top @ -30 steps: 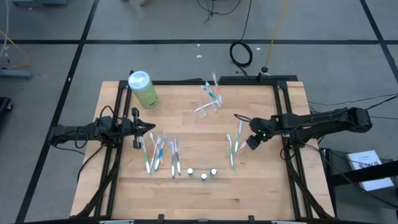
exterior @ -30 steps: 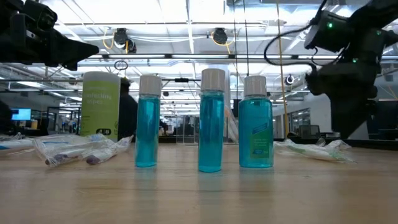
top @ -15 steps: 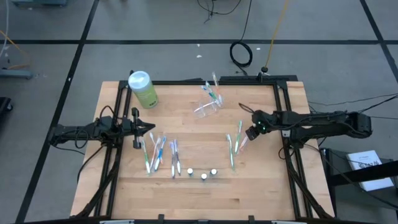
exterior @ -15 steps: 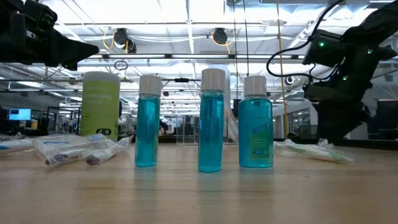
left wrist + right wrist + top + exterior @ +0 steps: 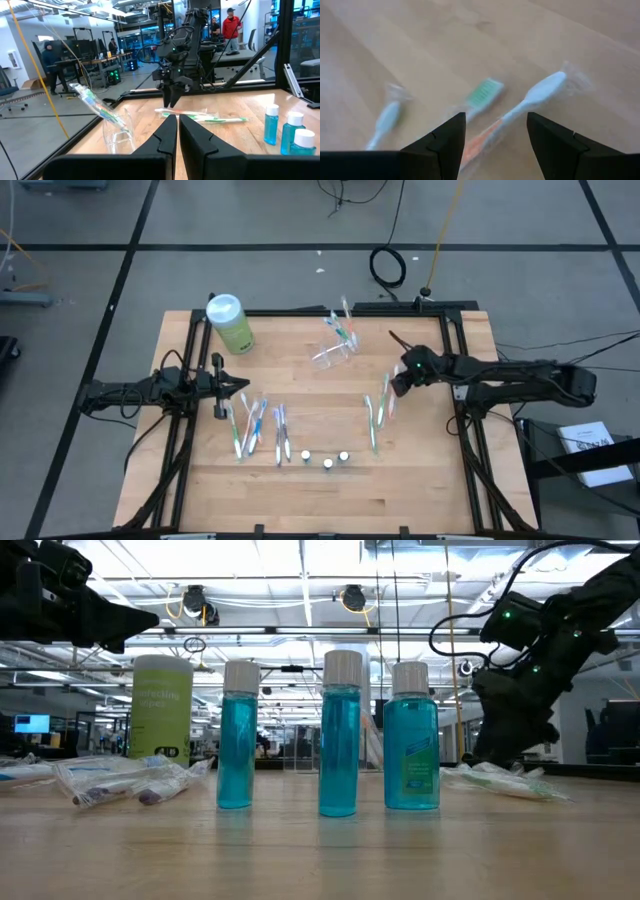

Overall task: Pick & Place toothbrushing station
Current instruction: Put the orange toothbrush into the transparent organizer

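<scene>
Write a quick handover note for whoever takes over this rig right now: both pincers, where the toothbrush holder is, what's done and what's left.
Left pincer: shut, empty, parked at the table's left side above the left pile of wrapped toothbrushes.
Right pincer: open, empty, hovering over the wrapped toothbrushes on the right.
Small clear plastic toothbrush holder: near the table's far edge, centre, with a few brushes in it, ungripped.
Light-green bottle with white cap: far left corner. Three small blue bottles: near the front edge.
Done: nothing visibly gripped or placed by either arm.
Left: pick and place for the holder, probably starting from the right-hand brushes.
</scene>
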